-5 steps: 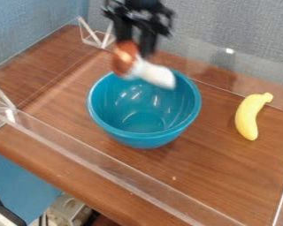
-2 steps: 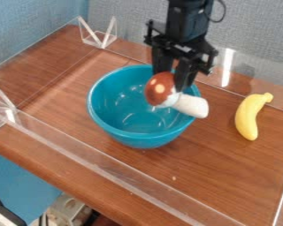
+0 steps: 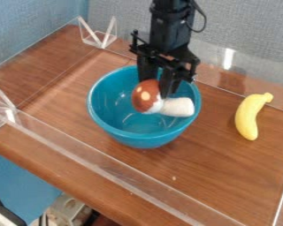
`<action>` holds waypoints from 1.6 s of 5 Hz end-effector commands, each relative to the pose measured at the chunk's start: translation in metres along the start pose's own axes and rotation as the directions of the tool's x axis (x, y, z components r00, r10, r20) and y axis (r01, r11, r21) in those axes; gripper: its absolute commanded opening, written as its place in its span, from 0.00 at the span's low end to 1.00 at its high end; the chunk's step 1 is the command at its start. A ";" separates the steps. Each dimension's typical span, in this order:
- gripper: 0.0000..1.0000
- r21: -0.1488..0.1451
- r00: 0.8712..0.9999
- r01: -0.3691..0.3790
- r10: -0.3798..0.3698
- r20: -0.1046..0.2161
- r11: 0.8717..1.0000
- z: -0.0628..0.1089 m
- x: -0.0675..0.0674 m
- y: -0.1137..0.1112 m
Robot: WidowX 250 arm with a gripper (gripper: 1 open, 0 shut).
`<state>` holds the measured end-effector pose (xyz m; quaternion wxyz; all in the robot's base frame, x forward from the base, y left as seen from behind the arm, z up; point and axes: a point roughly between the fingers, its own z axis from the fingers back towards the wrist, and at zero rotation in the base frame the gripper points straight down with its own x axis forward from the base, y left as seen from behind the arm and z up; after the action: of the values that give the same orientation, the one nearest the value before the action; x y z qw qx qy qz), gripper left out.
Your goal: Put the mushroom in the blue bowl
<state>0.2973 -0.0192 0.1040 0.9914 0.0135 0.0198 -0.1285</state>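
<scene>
The blue bowl (image 3: pixel 113 122) stands in the middle of the wooden table. Straight above it, my gripper (image 3: pixel 164 86) points down and is shut on the mushroom (image 3: pixel 148 95). The mushroom lies tilted, its reddish-brown cap to the left and its pale stem to the right. It hangs within the bowl's opening, just below rim height. I cannot tell whether it touches the bowl's inside.
A yellow banana (image 3: pixel 250 116) lies on the table to the right of the bowl. Clear plastic walls (image 3: pixel 132 169) fence the table, with clear brackets at the back left (image 3: pixel 98 35) and at the left edge (image 3: pixel 3 111).
The gripper has carried the mushroom from behind the bowl's back rim to over the bowl and lowered it into the opening. Bowl and banana have not moved.
</scene>
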 end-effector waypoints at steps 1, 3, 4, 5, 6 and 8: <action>0.00 0.006 0.999 0.026 -0.027 0.027 1.000 0.001 0.004 -0.006; 1.00 0.010 0.987 0.159 -0.159 0.017 0.987 -0.001 0.008 -0.013; 1.00 0.009 0.991 0.132 -0.132 0.014 0.991 -0.003 0.006 -0.007; 1.00 0.011 0.995 0.104 -0.104 0.008 0.995 -0.003 0.004 0.000; 1.00 0.013 0.996 0.091 -0.091 0.003 0.996 -0.005 -0.002 -0.004; 1.00 0.016 0.997 0.071 -0.071 -0.006 0.997 -0.013 -0.012 -0.016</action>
<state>0.2782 -0.0275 0.0739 0.9852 0.0221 0.0542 -0.1608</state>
